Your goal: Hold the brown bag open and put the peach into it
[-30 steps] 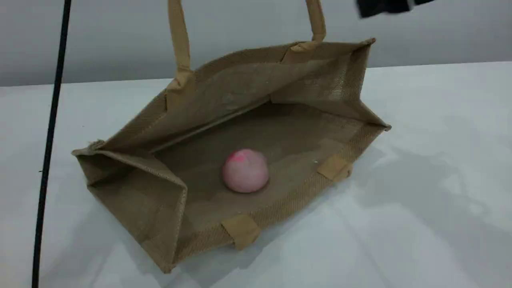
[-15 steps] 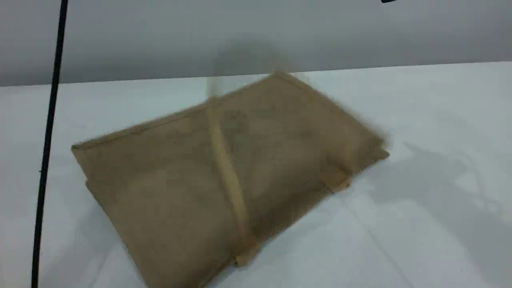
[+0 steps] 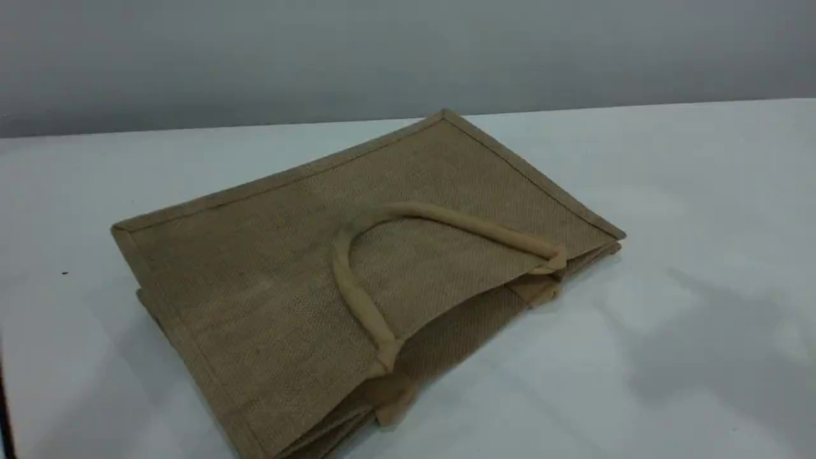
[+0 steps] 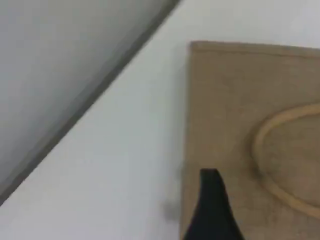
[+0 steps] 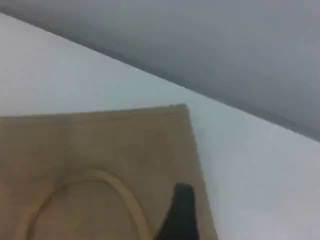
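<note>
Lying flat: brown bag (image 3: pixel 268 268); wrist views add fingertips (image 4: pixel 212 210).

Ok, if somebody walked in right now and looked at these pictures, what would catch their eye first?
The brown bag dominates: it lies collapsed flat across the middle of the white table. Next comes its lighter loop handle, flopped in an arch over the top panel near the front right edge. No peach shows in any view, and neither arm appears in the scene view.
</note>
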Controlling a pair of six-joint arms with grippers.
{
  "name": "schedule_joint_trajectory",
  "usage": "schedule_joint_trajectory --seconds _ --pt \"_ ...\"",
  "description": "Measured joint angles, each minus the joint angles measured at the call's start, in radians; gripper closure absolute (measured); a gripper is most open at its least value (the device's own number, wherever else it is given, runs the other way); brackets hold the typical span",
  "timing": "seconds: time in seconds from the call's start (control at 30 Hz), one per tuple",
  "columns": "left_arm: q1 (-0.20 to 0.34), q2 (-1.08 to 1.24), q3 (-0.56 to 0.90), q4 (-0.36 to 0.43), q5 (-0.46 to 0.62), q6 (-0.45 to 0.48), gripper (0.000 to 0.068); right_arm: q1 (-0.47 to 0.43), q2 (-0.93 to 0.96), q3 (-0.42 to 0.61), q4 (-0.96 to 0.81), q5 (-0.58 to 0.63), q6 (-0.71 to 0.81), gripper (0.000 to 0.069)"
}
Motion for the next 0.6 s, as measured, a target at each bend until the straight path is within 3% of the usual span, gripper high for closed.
schedule_joint_trajectory --seconds 0.1,0.27,0.6 --pt "0.000 -0.058 0.017 0.056 -0.001 -0.089 0.0220 0.000 -0.108 0.000 0.001 0.069 0.001 0.0118" --pt "0.000 -0.185 0.100 0.064 -0.001 -0.180 0.0220 0.000 -0.290 0.000 0.001 0.189 0.012 0.0118" --pt "0.000 -0.533 0.451 0.067 -0.003 -0.193 0.0220 0.000 -0.614 -0.001 -0.138 0.363 0.138 0.0118"
